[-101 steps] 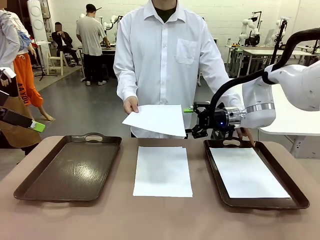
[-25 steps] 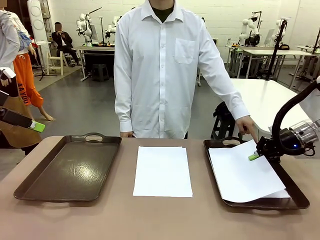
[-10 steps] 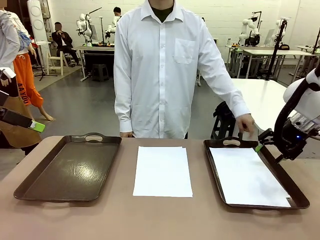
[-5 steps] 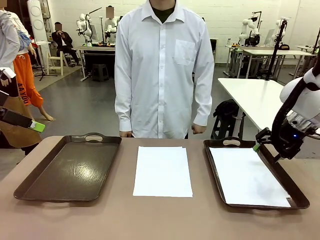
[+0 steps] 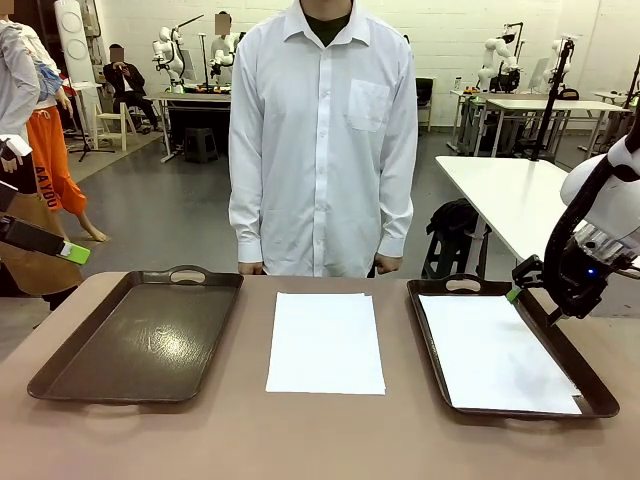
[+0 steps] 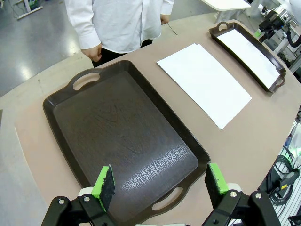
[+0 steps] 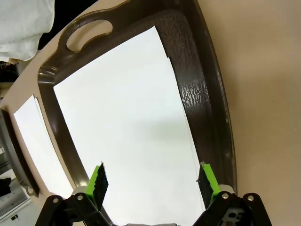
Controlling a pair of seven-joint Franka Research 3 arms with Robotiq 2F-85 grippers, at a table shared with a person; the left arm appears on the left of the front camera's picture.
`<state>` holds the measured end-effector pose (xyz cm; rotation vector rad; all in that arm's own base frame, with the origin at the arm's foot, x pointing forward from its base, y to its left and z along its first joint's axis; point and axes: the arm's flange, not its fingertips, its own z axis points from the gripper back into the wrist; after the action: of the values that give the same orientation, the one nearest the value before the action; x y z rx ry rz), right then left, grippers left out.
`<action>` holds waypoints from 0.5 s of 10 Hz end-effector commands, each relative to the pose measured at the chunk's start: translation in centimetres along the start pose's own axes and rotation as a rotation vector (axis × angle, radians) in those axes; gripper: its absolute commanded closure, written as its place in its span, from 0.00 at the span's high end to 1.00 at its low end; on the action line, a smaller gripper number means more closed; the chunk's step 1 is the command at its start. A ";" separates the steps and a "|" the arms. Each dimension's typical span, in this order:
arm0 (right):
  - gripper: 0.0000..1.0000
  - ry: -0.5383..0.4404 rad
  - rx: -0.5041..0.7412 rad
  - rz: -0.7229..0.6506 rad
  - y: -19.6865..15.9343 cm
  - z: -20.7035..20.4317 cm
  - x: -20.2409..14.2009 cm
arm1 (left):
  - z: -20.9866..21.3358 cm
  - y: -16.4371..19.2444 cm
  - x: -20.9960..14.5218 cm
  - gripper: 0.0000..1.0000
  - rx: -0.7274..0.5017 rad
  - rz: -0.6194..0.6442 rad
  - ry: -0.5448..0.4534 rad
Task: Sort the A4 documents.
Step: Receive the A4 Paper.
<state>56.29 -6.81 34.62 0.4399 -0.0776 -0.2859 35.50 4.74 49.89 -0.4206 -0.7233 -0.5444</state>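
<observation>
Now: right gripper (image 7: 153,182) has its jaws wide apart, gripping nothing, and hovers above the right tray (image 7: 207,89) near its outer rim. Straight ahead of its fingers the sheets (image 7: 127,122) lie flat in that tray, long axis running toward the cut-out handle (image 7: 89,30). A lower sheet's edge peeks out along one side. Second stack (image 5: 325,342) lies on the table (image 5: 400,440) past the tray's far wall, long axis parallel. Paper is thin, matte white, rectangular. Trays are dark brown, grained, with rounded corners. Left gripper (image 6: 160,182) is also spread, holding nothing, above the left tray (image 6: 122,136).
</observation>
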 end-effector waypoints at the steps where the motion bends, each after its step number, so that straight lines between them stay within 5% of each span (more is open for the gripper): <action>1: 1.00 0.000 -0.002 0.009 -0.1 0.0 0.0 | -0.1 0.2 -0.2 1.00 -0.019 -0.011 -0.012; 5: 1.00 0.000 -0.002 0.009 -0.1 0.0 0.0 | -0.1 0.2 -0.2 1.00 -0.019 -0.011 -0.012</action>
<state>56.29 -6.81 34.62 0.4399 -0.0776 -0.2859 35.50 4.74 49.89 -0.4206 -0.7233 -0.5444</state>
